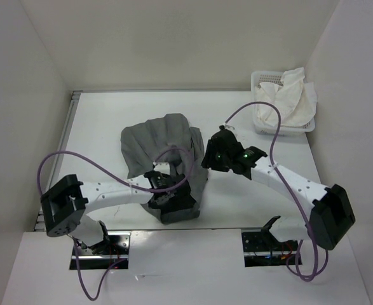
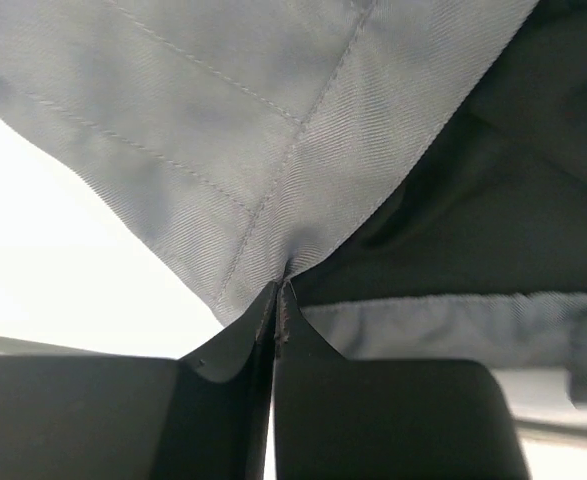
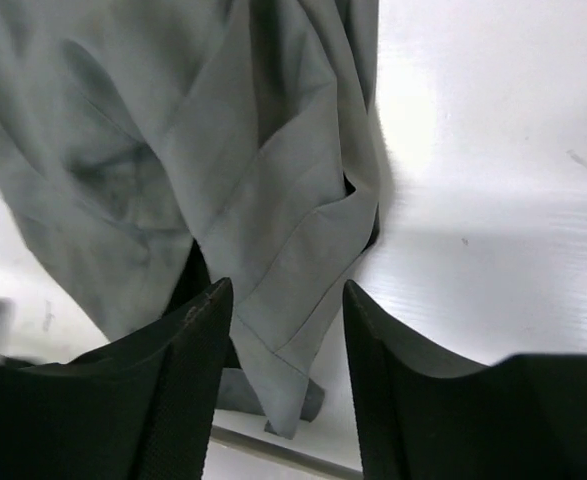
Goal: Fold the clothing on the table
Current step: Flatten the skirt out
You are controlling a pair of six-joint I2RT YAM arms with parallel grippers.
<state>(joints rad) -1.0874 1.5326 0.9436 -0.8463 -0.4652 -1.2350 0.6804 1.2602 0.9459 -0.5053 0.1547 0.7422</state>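
The dark grey clothing (image 1: 161, 136) lies bunched on the white table (image 1: 103, 114), with a darker fold at its near end. My left gripper (image 1: 167, 194) sits at that near end. In the left wrist view the left gripper (image 2: 281, 290) is shut, with a seamed corner of the clothing (image 2: 273, 100) pinched at its tips. My right gripper (image 1: 208, 155) hovers at the garment's right edge. In the right wrist view the right gripper (image 3: 285, 290) is open, a hanging flap of the clothing (image 3: 173, 150) showing between its fingers and bare table (image 3: 473, 150) to the right.
A white slotted basket (image 1: 262, 79) with a white cloth (image 1: 294, 95) in it stands at the back right corner. White walls close in the table on the left, back and right. Purple cables loop over both arms.
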